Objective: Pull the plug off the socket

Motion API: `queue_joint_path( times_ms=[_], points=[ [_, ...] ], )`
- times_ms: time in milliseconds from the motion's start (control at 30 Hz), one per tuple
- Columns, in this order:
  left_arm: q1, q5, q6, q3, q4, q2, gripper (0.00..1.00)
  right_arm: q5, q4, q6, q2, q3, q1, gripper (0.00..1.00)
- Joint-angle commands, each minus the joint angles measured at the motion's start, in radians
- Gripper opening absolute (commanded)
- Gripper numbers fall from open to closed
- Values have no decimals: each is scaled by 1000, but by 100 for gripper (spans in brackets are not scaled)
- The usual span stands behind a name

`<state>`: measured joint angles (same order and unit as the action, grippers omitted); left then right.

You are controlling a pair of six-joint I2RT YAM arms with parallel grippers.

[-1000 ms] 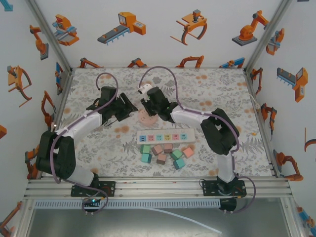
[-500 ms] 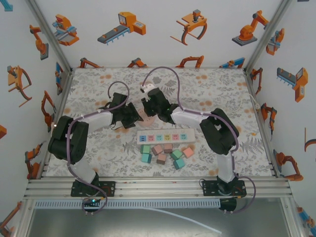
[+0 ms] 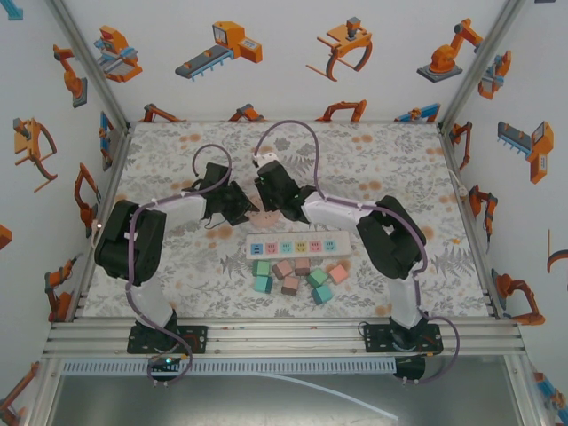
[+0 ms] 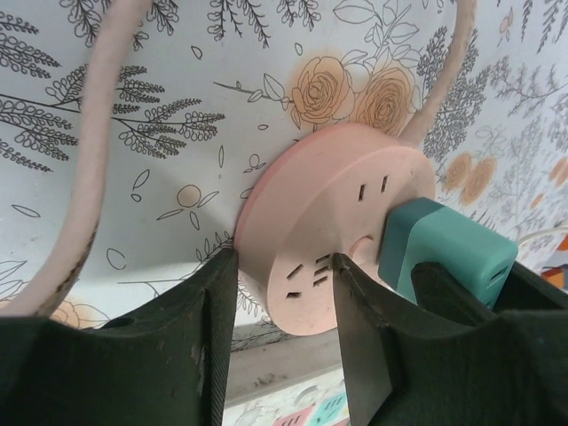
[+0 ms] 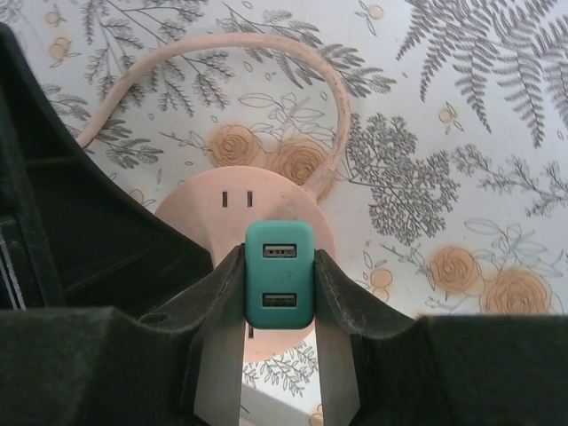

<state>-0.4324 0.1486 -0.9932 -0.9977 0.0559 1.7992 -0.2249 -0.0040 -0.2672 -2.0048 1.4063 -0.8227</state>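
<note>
**A:** How far along is the pull?

**B:** Not made yet, I'd say. The teal plug (image 5: pixel 279 275) sits fully seated in the round pink socket (image 4: pixel 328 222), near the edge of the socket's face. No gap shows between the two.

**A:** And where is the socket?

**B:** It lies flat on the floral worktop (image 3: pixel 399 160), and its pink cord (image 5: pixel 222 44) loops away from its far side. A white power strip (image 3: pixel 295 246) lies just on the arm-base side of the socket. Some coloured blocks (image 3: pixel 293 275) lie beyond that strip again.

**A:** What about the right jaws?

**B:** They are closed on the plug, with the fingers (image 5: pixel 342 302) flat against its two sides. The plug's two USB ports face the wrist camera.

**A:** And the left jaws?

**B:** They are drawn narrow, with a gap left between them, and are down at the socket. One finger is at the socket's rim and the other is over its face, just beside the plug. I cannot tell whether they pinch the socket or merely bracket it.

**A:** So what remains?

**B:** The main part, in my judgement. The socket has to be held steady while the plug is drawn straight out. If the socket isn't held, it would likely lift along with the plug.
</note>
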Motion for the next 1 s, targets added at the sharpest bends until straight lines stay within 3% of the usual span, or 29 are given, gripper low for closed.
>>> queue_joint_path(
  times_ms=[0, 167, 267, 300, 367, 433, 567, 633, 733, 800, 967],
  points=[
    [-8, -171, -13, 58, 195, 122, 43, -22, 25, -113, 31, 105, -30, 0],
    [-16, -255, -9, 39, 260, 128, 42, 32, -57, -135, 12, 189, -36, 0],
    [-20, -278, -17, 25, 278, 139, 41, -88, -92, -39, -19, 216, -71, 0],
    [-23, -286, -17, 17, 288, 145, 41, -85, -86, -79, -17, 208, -65, 0],
    [-31, -307, -15, 5, 305, 154, 41, 36, -37, -191, 5, 170, -28, 0],
    [-37, -327, -22, 2, 318, 159, 40, 85, -102, -274, 6, 218, -10, 0],
    [-39, -336, -27, -4, 321, 173, 40, -47, -329, -326, -16, 336, -1, 0],
    [-40, -333, -25, -5, 318, 178, 40, -57, -317, -317, -4, 320, 0, 0],
    [-39, -305, 2, 5, 269, 173, 39, -141, -275, -163, -11, 295, -27, 0],
    [-36, -269, 34, 28, 192, 150, 40, -101, -151, -111, 4, 207, -28, 0],
    [3, -211, 93, 99, 80, -49, 50, -124, -90, -83, 5, 141, -24, 0]
  ],
)
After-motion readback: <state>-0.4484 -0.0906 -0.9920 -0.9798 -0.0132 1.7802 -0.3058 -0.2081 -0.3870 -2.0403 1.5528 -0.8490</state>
